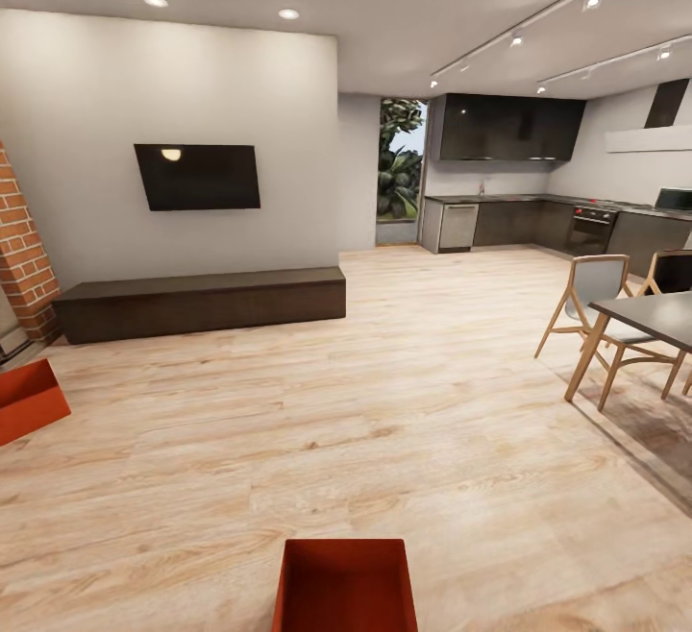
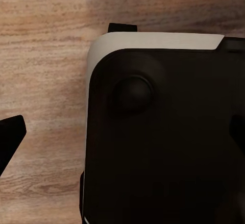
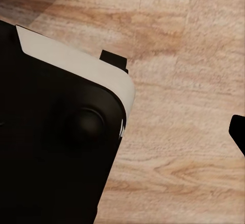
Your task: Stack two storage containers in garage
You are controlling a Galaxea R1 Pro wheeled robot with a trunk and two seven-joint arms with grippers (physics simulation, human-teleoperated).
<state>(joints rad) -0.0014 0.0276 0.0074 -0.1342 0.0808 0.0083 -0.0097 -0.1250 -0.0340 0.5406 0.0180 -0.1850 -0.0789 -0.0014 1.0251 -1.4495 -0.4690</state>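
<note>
Two storage containers, orange-red, topless, both on the light wood plank floor (image 1: pixel 384 401) of the living room and both cut off by the frame. Near container (image 1: pixel 346 584): at the lower edge of the head view, open top facing up, front portion out of frame. Far container (image 1: pixel 29 400): at the left edge, tilted in appearance, only one corner and part of its inside visible; it lies in front of the left end of the bench.

Bench (image 1: pixel 202 301): long, dark, low, set against the wall below the black TV (image 1: pixel 197 176). Brick column (image 1: pixel 24 248) at its left end, partly cut off.

Dining table (image 1: pixel 649 315) and wooden chairs (image 1: pixel 588 301) at the right edge, partly cropped. Dark kitchen units (image 1: pixel 538 219) beyond.

Both wrist views: a dark, white-edged robot body (image 2: pixel 163 132) over plank flooring. Small black tips at the frame edges; whether either claw is spread or pressed together cannot be told.
</note>
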